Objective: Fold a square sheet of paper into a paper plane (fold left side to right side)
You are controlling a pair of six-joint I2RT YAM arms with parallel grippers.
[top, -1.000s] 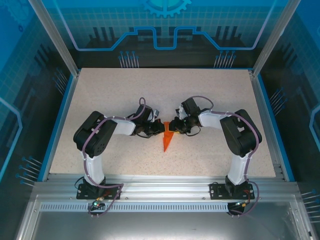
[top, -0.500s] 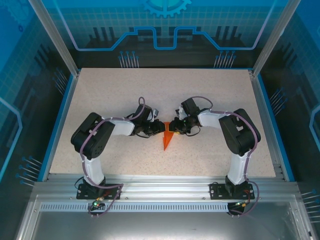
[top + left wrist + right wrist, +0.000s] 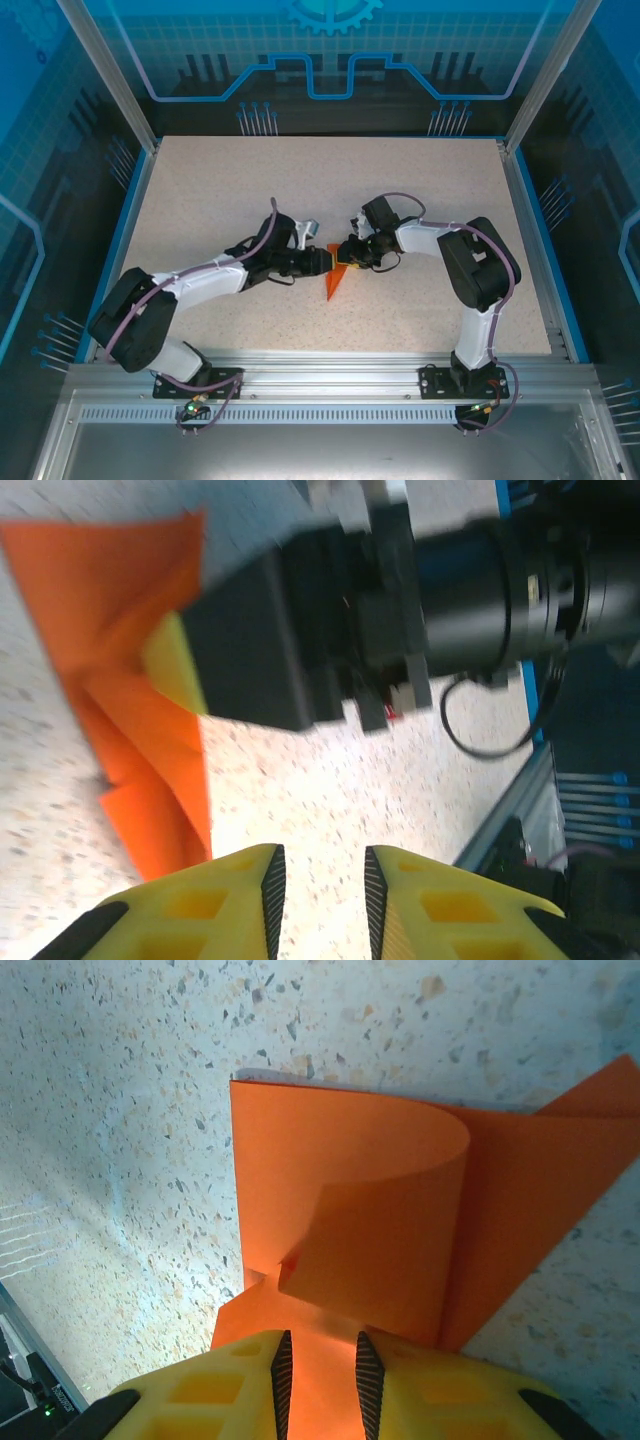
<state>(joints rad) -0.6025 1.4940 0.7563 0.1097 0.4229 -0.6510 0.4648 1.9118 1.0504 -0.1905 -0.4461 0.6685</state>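
The orange sheet of paper [image 3: 337, 279] lies mid-table, folded into a narrow wedge pointing toward the arms. My left gripper [image 3: 321, 262] sits just left of its wide end. In the left wrist view the left gripper [image 3: 318, 865] is open, with bare table between its fingers and the paper [image 3: 130, 720] off to the left. My right gripper [image 3: 346, 254] is over the wide end from the right. In the right wrist view the right gripper [image 3: 318, 1350] rests on the paper [image 3: 380, 1210], jaws a little apart, a curled flap just beyond them.
The speckled table [image 3: 250, 190] is ringed by a blue rim and aluminium posts, with glass walls behind. The right gripper's black body [image 3: 260, 640] crowds close in front of the left fingers. The left arm's elbow [image 3: 135, 320] hangs low near the left front edge.
My left gripper has opened and let go of the paper. The left arm's elbow has dropped down and out to the left. The right gripper and the paper stay put.
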